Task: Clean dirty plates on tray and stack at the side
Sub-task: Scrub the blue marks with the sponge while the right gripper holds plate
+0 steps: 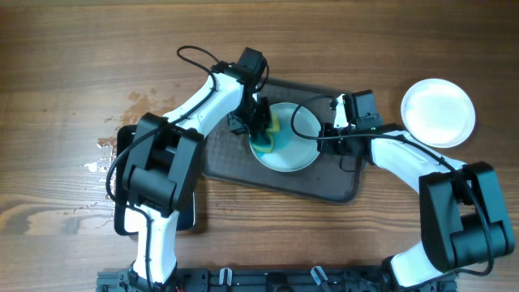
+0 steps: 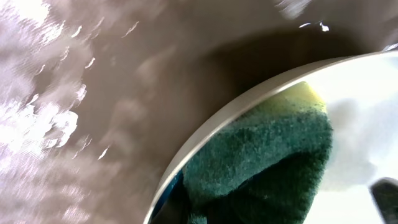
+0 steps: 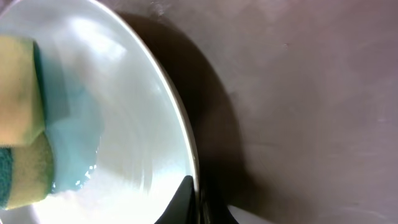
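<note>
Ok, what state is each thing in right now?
plate on the tray: lying flat, wet, pale blue smear on it.
sponge: pressed on that plate's left part.
left gripper: shut on the sponge.
right gripper: shut on the plate's right rim.
side plate: on the table right of the tray, looks clean.
tray: holds just the one plate.

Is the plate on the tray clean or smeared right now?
Smeared: the plate shows a pale blue film beside the sponge, right wrist view.
</note>
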